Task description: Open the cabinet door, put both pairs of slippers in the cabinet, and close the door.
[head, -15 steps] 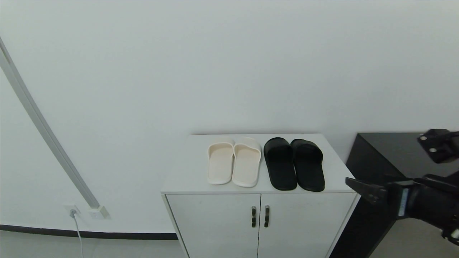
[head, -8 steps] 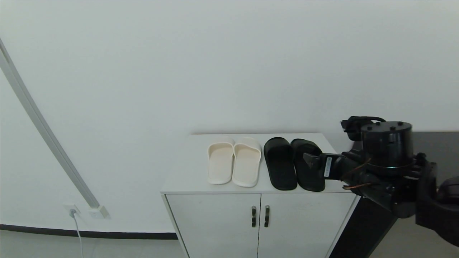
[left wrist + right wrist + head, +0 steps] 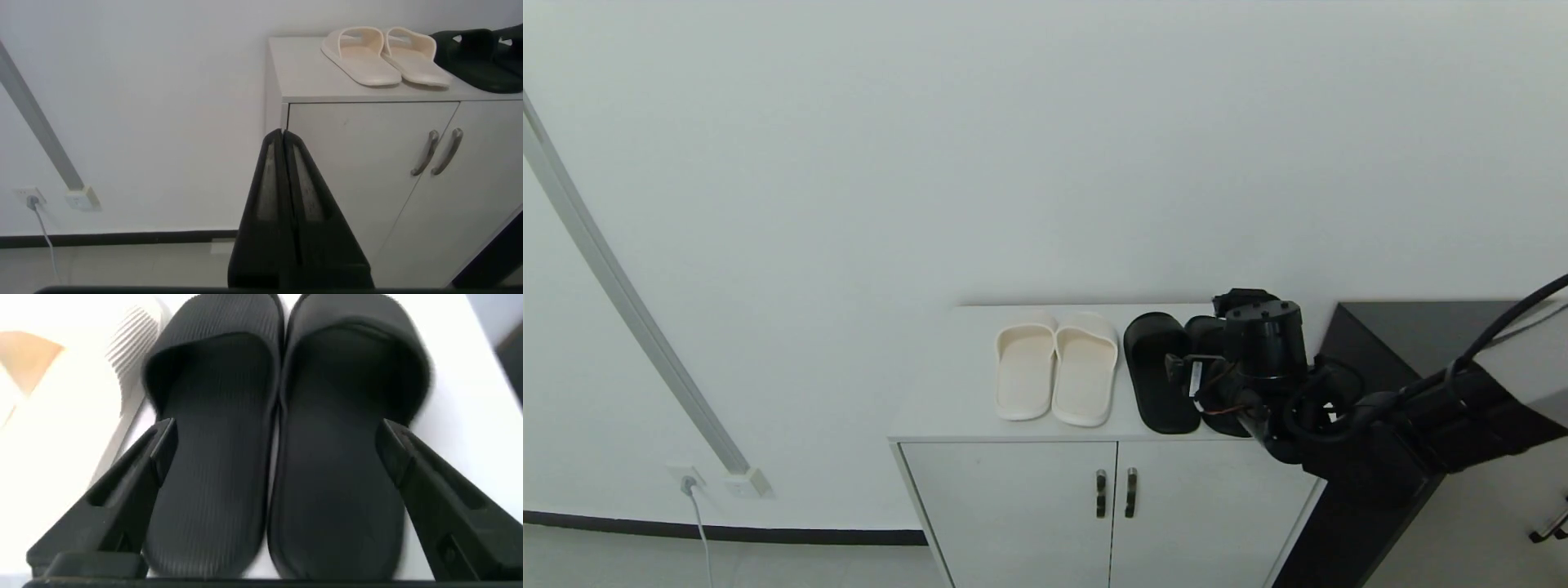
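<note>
Hovering with right gripper (image 3: 276, 429) spread wide above the black slippers (image 3: 212, 482), side by side on the cabinet (image 3: 947, 408) top beside the cream pair (image 3: 1055, 371); doors (image 3: 1013, 506) shut below; left gripper (image 3: 283, 139) pressed together, held back in front of the cabinet. Probably light, soft, bendy foam: best squeezed across both outer edges mid-sole, gently, to avoid buckling

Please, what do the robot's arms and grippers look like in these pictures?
Both grippers are matte black. The right gripper has two long wedge-shaped fingers. The left gripper has flat tapering fingers with recessed panels. The right arm is black, with a bolted round joint, a small white label, thin reddish wires and a black cable.
</note>
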